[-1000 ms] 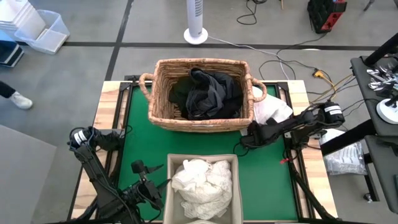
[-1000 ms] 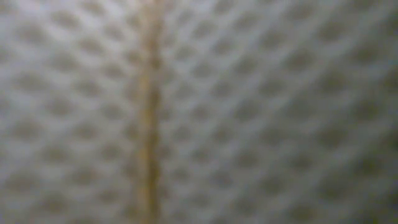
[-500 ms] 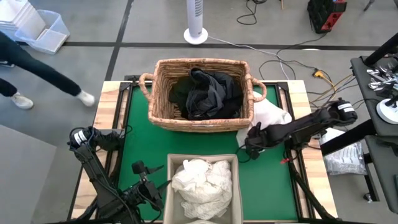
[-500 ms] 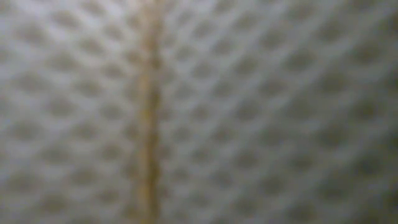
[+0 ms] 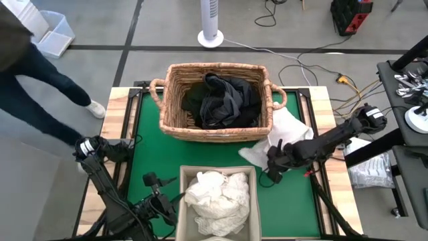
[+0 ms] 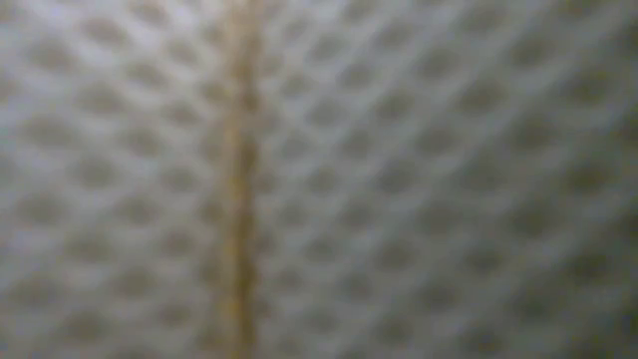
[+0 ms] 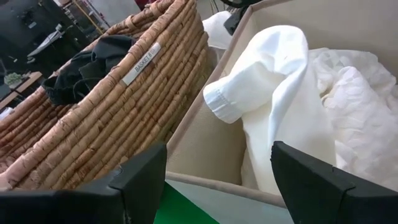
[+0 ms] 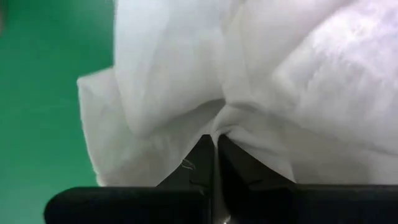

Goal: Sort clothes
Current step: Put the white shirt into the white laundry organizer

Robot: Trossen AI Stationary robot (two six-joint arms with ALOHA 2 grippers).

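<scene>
A white garment (image 5: pixel 286 128) lies on the green mat (image 5: pixel 144 144) to the right of the wicker basket (image 5: pixel 168 107), its far part against the basket's right handle. My right gripper (image 5: pixel 271 163) (image 8: pixel 215 146) is shut on its near part. More white clothes (image 5: pixel 217 194) (image 7: pixel 292 106) fill the beige fabric bin (image 5: pixel 180 201) (image 7: pixel 205 143). Dark clothes (image 5: pixel 221 100) (image 7: pixel 87 65) lie in the basket (image 7: pixel 124 118). My left gripper (image 5: pixel 167 199) (image 7: pixel 217 186) waits open at the bin's left side. The low view shows only a blurred woven surface. My right gripper pinches a bunched fold of the white garment (image 8: pixel 217 124) between its two fingers; how many layers cannot be told. It comes in low from the table's right side. The cloth gathers into creases at the fingertips, and the rest of it (image 5: pixel 253 152) lies slack on the mat.
The basket stands at the far middle of the mat and the bin at the near middle, with bare mat to the left and right of both. A person (image 5: pixel 30 73) walks on the floor beyond the table's left side. Cables and bags lie off the right edge.
My right gripper, shut on the white garment, has moved toward the near edge and the bin. The garment's near part has been dragged along the mat and spread out, while its far part stays by the basket handle. A person has walked in at the left.
</scene>
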